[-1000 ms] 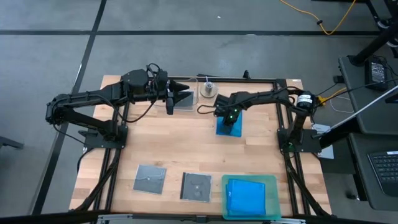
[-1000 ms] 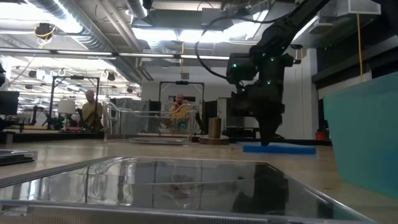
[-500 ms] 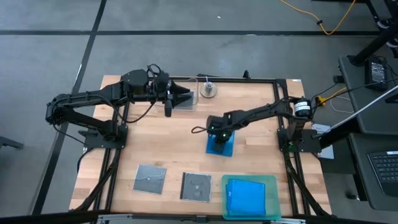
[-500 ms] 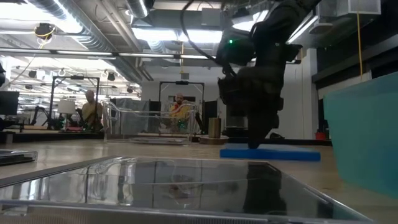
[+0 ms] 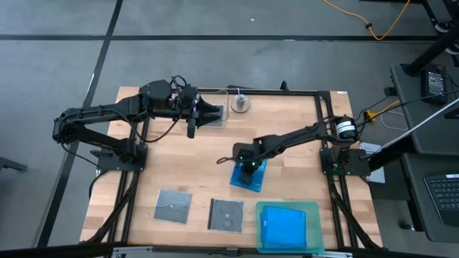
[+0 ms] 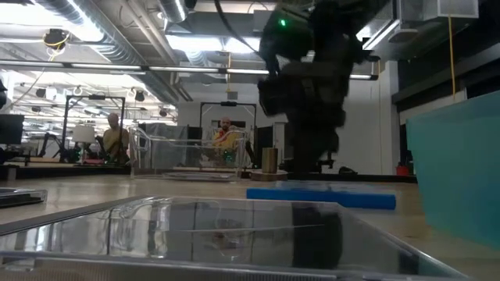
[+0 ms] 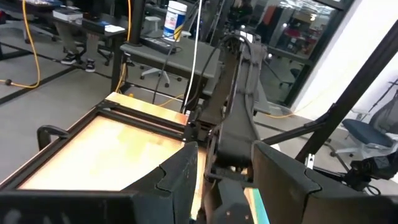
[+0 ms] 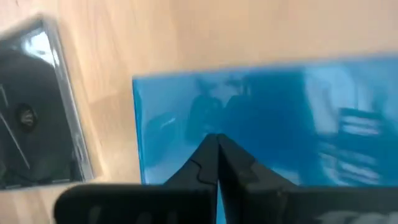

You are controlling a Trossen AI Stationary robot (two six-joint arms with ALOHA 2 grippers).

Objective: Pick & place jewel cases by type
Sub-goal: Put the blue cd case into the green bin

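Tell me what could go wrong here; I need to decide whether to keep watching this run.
1. The right end effector, shut, moves just above the loose blue jewel case instead of gripping it; the case could slip or twist away.
2. The teal tray already holds blue cases; the loose case may catch on the tray's rim.
3. A grey jewel case lies close by and could be knocked.

— Where does the loose case (image 5: 247, 175) lie?
— In the middle of the table (image 5: 179, 161), flat on the wood, under the right gripper (image 5: 248, 166).
— And near the front edge?
— Two square cases (image 5: 173, 206) (image 5: 226, 215) side by side, then the tray (image 5: 310, 212) to their right (with cases (image 5: 285, 225) stacked in it).
— And the tub (image 5: 219, 115)?
— At the back edge, by the left gripper (image 5: 212, 113).
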